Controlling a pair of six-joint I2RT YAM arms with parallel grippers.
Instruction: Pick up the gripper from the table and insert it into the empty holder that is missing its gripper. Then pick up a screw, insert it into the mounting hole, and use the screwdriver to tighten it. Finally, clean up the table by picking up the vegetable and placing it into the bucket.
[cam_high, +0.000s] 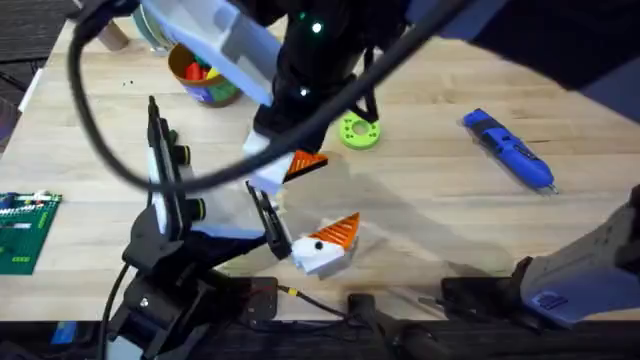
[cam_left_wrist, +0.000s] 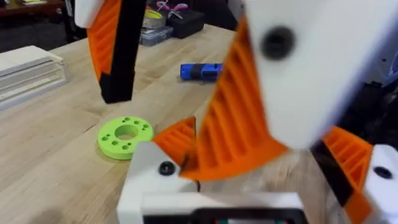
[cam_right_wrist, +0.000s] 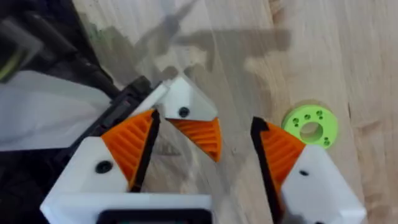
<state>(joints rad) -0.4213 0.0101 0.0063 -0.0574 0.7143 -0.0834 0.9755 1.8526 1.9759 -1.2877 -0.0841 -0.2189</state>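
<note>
A green circuit board (cam_high: 25, 232) lies flat at the counter's (cam_high: 450, 220) left edge, toward the front. Toward the far left corner stands the bucket (cam_high: 205, 78), upright, its yellow rim showing, with red and green bits inside that are too small to make out.

Near the middle of the counter, toward the front edge, the two arms meet. The left gripper (cam_left_wrist: 261, 134) is spread. In its own wrist view each of its white fingers carries an orange ribbed wedge, and a dark screw head (cam_left_wrist: 166, 168) sits in the white base of one of them. One finger of the other arm, white with a large orange wedge, stands in the gap between the left gripper's fingers. That arm's second finger hangs farther off above the wood.

The right gripper (cam_right_wrist: 205, 124) is spread too, holding nothing. One white and orange finger of the left gripper lies between its two fingers, close to one of them and well apart from the other. Whether they touch cannot be told.

Just past the grippers, a bright green flat ring (cam_high: 360, 132) with small holes lies flat on the wood.

Farther right, toward the right edge, the blue screwdriver (cam_high: 508, 150) lies on its side at a slant, apart from everything else.
</note>
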